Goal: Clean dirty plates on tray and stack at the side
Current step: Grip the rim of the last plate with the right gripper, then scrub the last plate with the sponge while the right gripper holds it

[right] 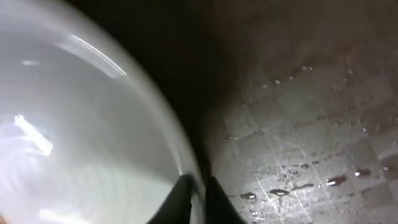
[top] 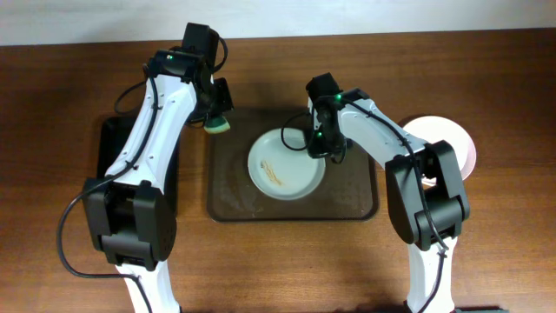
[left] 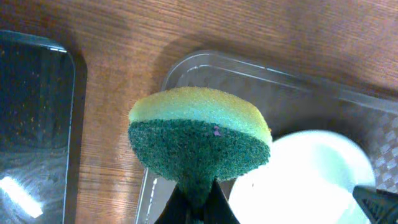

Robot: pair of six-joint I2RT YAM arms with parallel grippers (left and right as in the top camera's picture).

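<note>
Right claw (right: 199, 186): pinched shut on the plate (top: 285, 165) rim, so it looks like you've got it steadied on the tray (top: 230, 196) for scrubbing.
Left claw (left: 198, 202): clamped on the sponge (left: 199, 134), hovering by the tray's corner.
Dirt: brown smears (top: 272, 171) facing up.
In your way: just that right claw; black tray (top: 111, 148) left, other plate (top: 456, 139) right on the worktop (top: 504, 243).
</note>
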